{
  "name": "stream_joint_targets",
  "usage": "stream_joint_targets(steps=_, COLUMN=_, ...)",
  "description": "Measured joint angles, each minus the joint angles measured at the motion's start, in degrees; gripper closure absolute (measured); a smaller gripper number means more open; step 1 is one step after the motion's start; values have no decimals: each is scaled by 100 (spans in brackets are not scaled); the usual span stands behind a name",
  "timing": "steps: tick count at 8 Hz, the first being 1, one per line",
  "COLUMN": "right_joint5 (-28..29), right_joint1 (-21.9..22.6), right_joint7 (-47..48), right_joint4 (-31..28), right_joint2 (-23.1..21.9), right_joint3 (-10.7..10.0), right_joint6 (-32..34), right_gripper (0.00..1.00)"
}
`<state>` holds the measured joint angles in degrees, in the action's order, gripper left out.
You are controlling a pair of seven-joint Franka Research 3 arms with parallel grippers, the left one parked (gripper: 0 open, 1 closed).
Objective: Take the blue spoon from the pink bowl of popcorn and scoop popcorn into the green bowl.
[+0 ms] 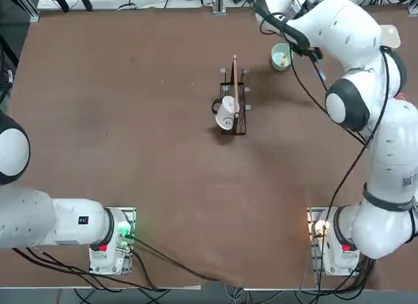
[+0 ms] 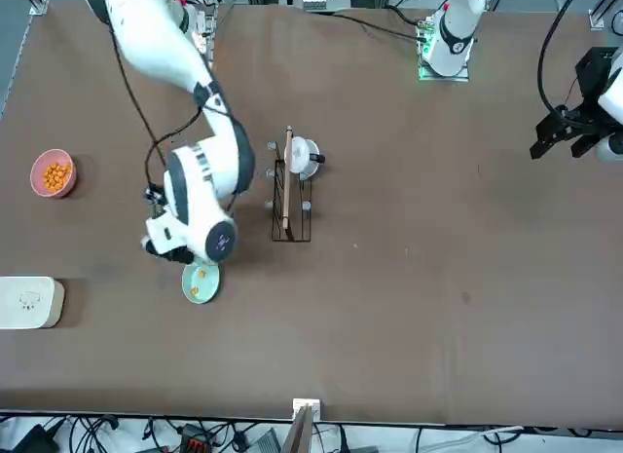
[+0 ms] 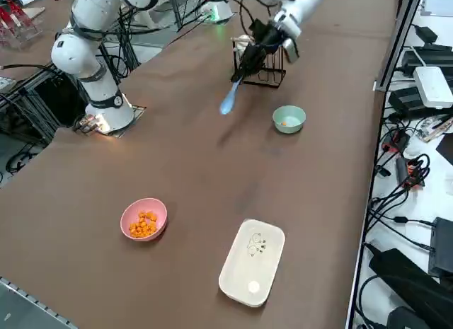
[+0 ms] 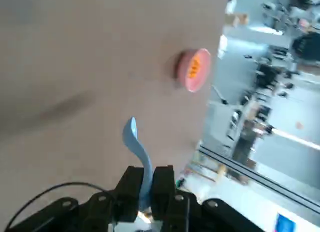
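The right gripper (image 4: 145,184) is held raised above the brown table (image 1: 130,121), close to the small round pale mint-green bowl (image 3: 289,119). Its two black fingers (image 4: 129,187) are closed narrowly on the short handle of the small light-blue plastic spoon (image 4: 138,148), which is clamped between them. In the right side view the spoon (image 3: 231,99) is seen hanging in the air, slanting down from the gripper (image 3: 249,60) toward 7 o'clock, with its scoop at the low end and clear of the table. The scoop looks empty in the wrist view.

In the top view the green bowl (image 1: 281,56) is placed at about 1 o'clock from the table's middle, partly tucked under the white right arm (image 1: 353,88). A few small orange-yellow puffed pieces of popcorn (image 2: 200,282) are seen lying inside it in the front view.

The small round salmon-pink bowl (image 3: 144,218) is set well apart from the green bowl, toward the robot's right edge of the table; in the front view it (image 2: 53,172) lies at about 9 o'clock. A heap of orange popcorn (image 3: 144,223) is held in it. A cream rounded-square box (image 3: 252,261) is placed near the pink bowl, not touching it.

Near the table's middle a black wire rack (image 1: 236,101) is stood, with a thin wooden board upright in it and a white mug (image 1: 226,112) hung on it.
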<state>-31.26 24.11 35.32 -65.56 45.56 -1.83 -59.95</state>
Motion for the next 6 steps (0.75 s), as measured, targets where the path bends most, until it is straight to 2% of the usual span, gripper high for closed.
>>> stream_joint_targets(steps=2, right_joint5=-468, right_joint1=-578, right_joint7=-64, right_joint4=-1453, right_joint2=-675, right_joint3=-48, right_joint6=-662, right_gripper=87)
stream_joint_targets(steps=4, right_joint5=-1355, right_joint1=-1294, right_joint7=-83, right_joint4=-3181, right_joint2=-1501, right_joint3=-64, right_joint6=-1679, right_gripper=87)
stream_joint_targets(steps=6, right_joint5=-2343, right_joint1=-2061, right_joint7=-74, right_joint4=-4320, right_joint2=-1915, right_joint3=-73, right_joint6=-2575, right_gripper=87)
